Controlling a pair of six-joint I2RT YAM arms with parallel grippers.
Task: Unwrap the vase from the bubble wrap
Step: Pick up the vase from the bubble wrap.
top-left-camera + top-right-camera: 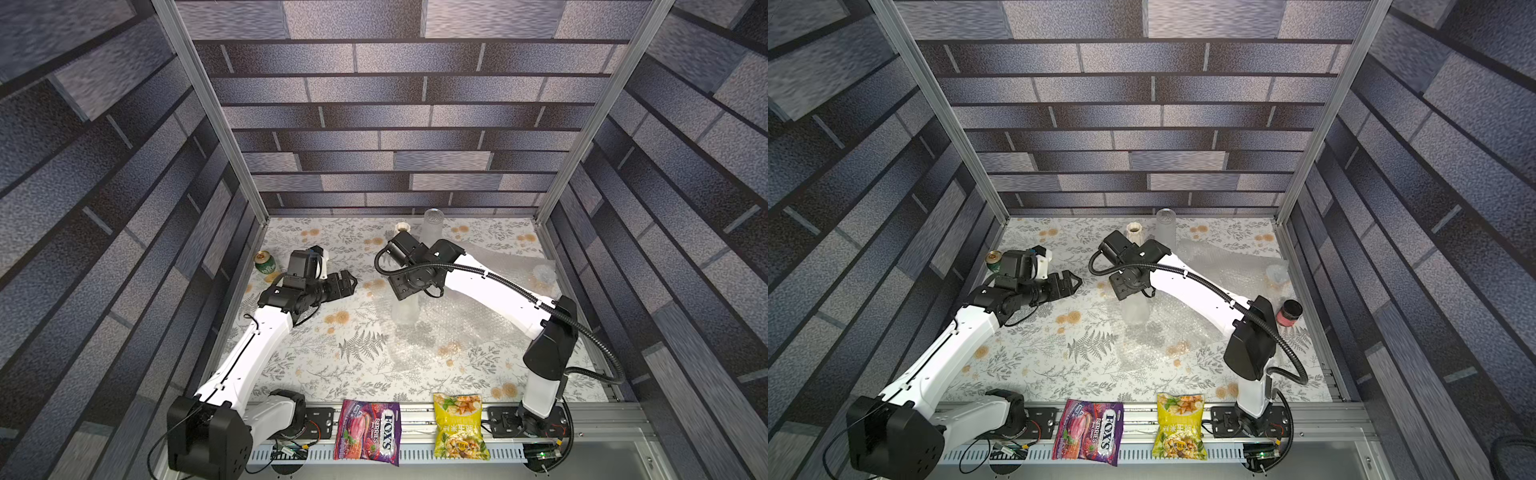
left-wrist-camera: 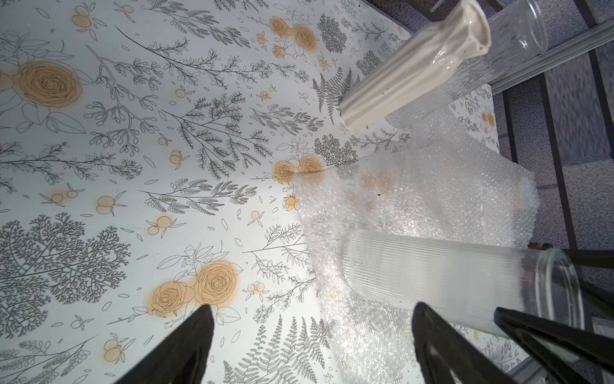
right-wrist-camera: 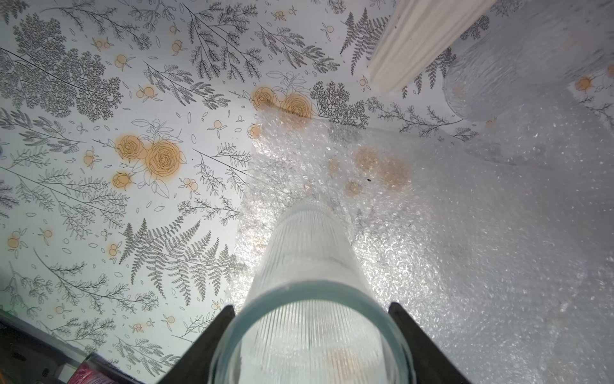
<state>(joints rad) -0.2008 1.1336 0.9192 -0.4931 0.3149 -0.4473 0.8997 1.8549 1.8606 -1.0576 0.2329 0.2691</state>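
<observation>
A tall ribbed clear glass vase (image 1: 405,311) (image 1: 1136,311) stands upright on a flattened sheet of bubble wrap (image 1: 457,328) (image 1: 1187,332) right of the table's middle. It is bare, with no wrap around it. My right gripper (image 3: 311,306) comes down over the vase (image 3: 309,252), and its black fingers (image 3: 212,335) press the rim from both sides. In the top views the wrist hides those jaws. My left gripper (image 1: 353,283) (image 2: 312,309) hovers open to the left, empty, with the vase (image 2: 448,282) and the bubble wrap (image 2: 415,199) just beyond one fingertip.
A cream ceramic vase (image 1: 402,227) (image 2: 415,66) and a second clear glass vase (image 1: 432,226) stand at the back. A green can (image 1: 264,263) sits far left and a red jar (image 1: 1288,313) at the right. Two snack bags (image 1: 368,432) (image 1: 460,426) lie on the front rail.
</observation>
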